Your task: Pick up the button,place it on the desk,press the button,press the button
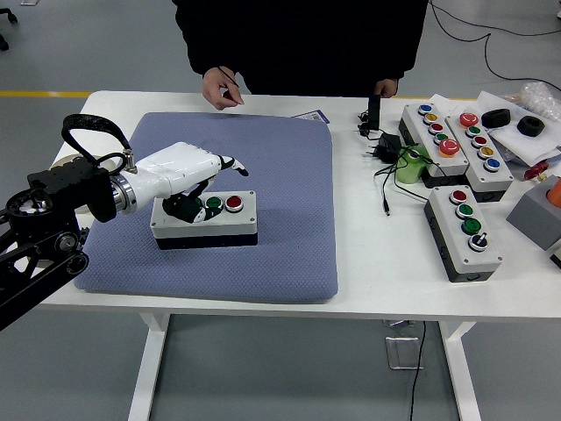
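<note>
Nearest me, the front edge of the surface (263,307) runs just below the blue pad (289,202), so I have little room to spare on that side. On the pad sits the box (204,219), flat, with my left hand (180,175) lying over its left end; only the index finger reaches out loosely past the box top and the hand grasps nothing, while the thumb lies across the box top to the front of the middle green button, beside the leftmost button, which the hand hides. My worry is aim: the green button (213,203) and red button (234,203) sit close together, and a thumb I cannot see well could land on the housing or on the wrong cap. A push that is not straight down might also slide or tip the box on the soft pad. To the right, bare pad gives open room, then loose cables (386,180) and more boxes (463,230) stand well apart. At the far edge a person (298,44) leans in, one hand (219,88) just above the pad's rim; a high lift of my arm could meet it. My right hand is not visible.
</note>
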